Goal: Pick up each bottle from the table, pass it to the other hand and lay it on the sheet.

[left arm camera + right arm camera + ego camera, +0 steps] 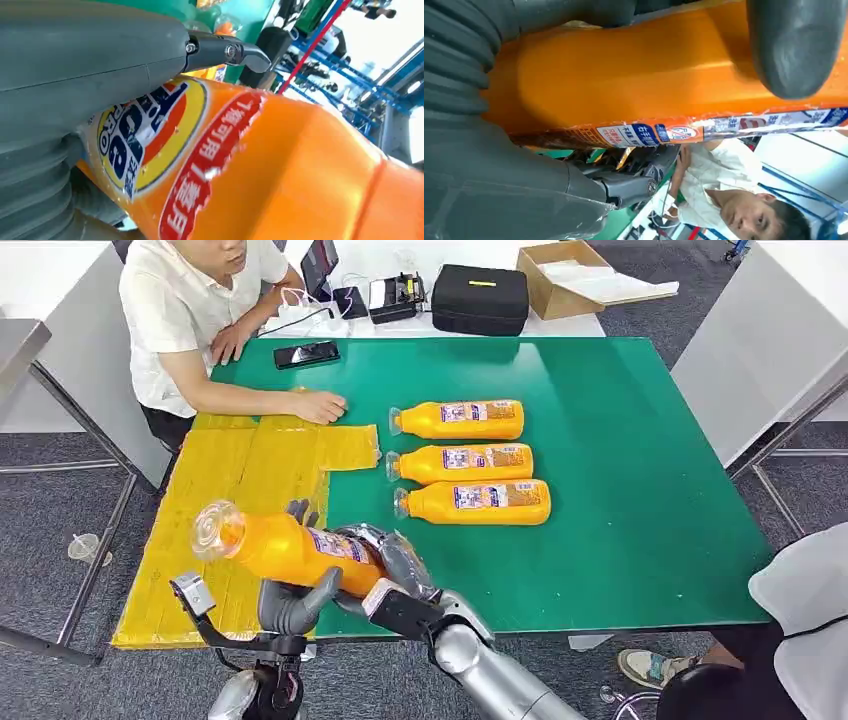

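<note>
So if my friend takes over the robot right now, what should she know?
Both hands are on one orange bottle, mid-pass above the table's near edge: the right hand wraps its base end, the left hand grips from underneath.
Three more bottles lie in a row on the green table.
The yellow sheet has no bottle on it; a person's hand rests on its far edge.
Left to do: finish the pass, lay this bottle on the sheet, then the other three.
</note>
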